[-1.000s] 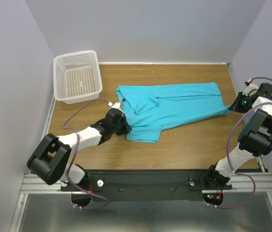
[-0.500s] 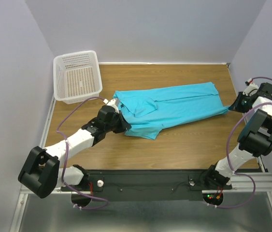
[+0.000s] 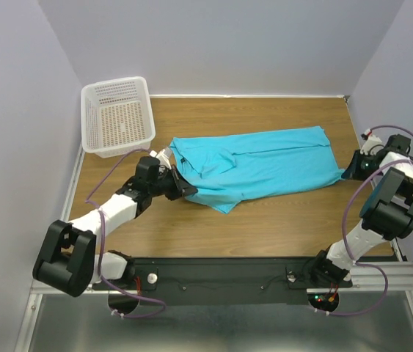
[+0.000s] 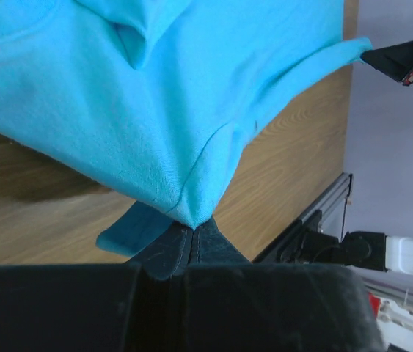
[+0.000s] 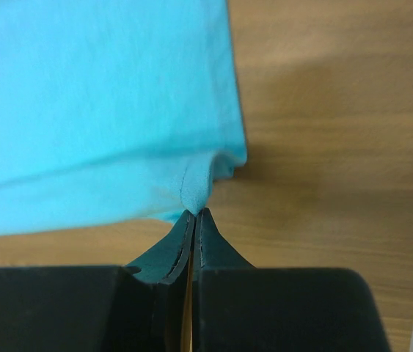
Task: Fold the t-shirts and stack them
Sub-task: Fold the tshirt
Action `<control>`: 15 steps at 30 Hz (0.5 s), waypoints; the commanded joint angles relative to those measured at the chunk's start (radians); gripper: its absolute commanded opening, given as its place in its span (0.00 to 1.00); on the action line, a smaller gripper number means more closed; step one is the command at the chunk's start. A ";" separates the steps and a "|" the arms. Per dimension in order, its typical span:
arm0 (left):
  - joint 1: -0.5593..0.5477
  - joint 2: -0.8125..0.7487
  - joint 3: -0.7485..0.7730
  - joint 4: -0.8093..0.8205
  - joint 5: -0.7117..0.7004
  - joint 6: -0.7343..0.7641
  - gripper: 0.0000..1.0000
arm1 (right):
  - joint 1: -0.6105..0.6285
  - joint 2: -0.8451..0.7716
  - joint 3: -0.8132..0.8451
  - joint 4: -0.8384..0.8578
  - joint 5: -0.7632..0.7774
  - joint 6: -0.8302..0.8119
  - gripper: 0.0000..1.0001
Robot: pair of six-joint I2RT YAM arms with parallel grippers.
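Left claw (image 4: 193, 231): jaws pressed together with only cloth between them, pinching a pointed tuck of the turquoise t-shirt (image 3: 257, 165) along a seam at the shirt's left near edge. From the pinch the fabric fans upward and away, with a shadow on the wood beneath it, so this end sits lifted off the table (image 3: 287, 220). A small dark flap of cloth hangs beside one finger. Left arm: base at the near left, elbow folded out toward the near left corner, forearm running low over the table to the far right and ending at the shirt's left end. Right claw (image 5: 194, 218): jaws likewise closed tight, nipping the shirt's right near corner, which puckers into a little peak just at the fingertips; bare wood shows to the right of it. Right arm: base at the near right, elbow standing high by the right edge, forearm reaching farther back, wrist turned left toward the shirt's corner. The shirt lies across the middle of the table, long side running left to right, drawn between the two claws, with folds and a loose bunch near its left end. A white mesh basket (image 3: 118, 117) stands at the far left corner, near the shirt's left end but not touching it.
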 commanded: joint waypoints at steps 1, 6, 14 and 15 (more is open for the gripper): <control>0.003 0.024 -0.041 0.051 0.108 0.008 0.00 | -0.008 -0.003 -0.045 -0.090 0.019 -0.177 0.01; 0.003 0.027 -0.075 0.057 0.140 0.008 0.00 | -0.008 -0.015 -0.089 -0.106 0.025 -0.220 0.01; 0.003 0.042 -0.156 0.072 0.142 -0.015 0.00 | -0.008 0.019 -0.045 -0.104 0.090 -0.182 0.00; 0.005 0.037 -0.170 0.074 0.131 -0.031 0.00 | -0.008 0.023 -0.039 -0.104 0.091 -0.179 0.01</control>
